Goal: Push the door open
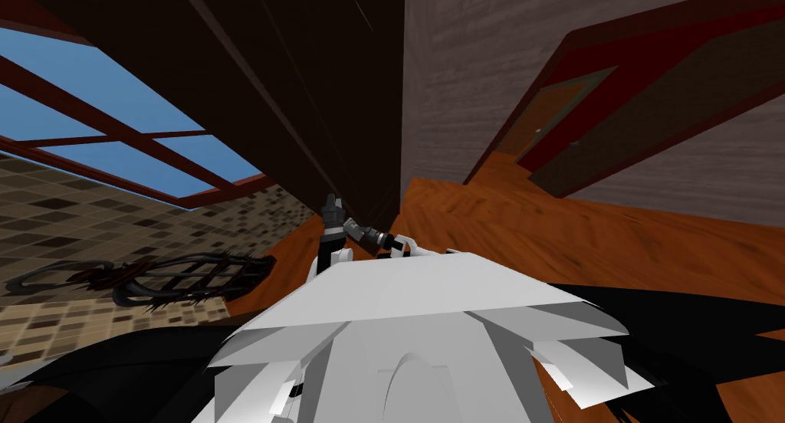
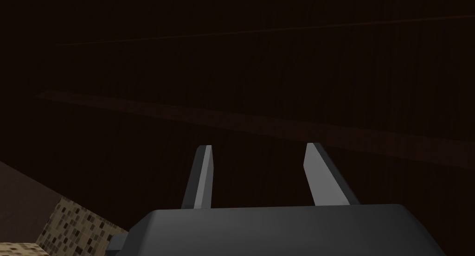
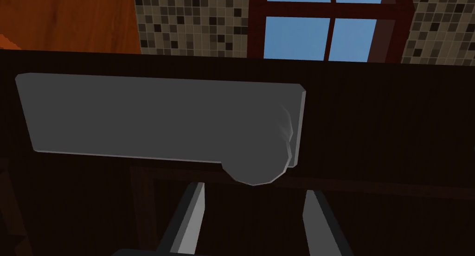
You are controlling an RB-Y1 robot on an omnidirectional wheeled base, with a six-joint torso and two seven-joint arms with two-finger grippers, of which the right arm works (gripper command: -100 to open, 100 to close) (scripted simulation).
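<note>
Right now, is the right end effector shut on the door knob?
No: the right end effector has open fingers, the knob beyond their tips.

Lighting uneven; head view strongly distorted.
Your brightest area is your own white body. The dark door (image 2: 232, 58) renders near black in your left wrist view, its detail barely readable. Walls splay and tilt toward the head view's corners.
</note>
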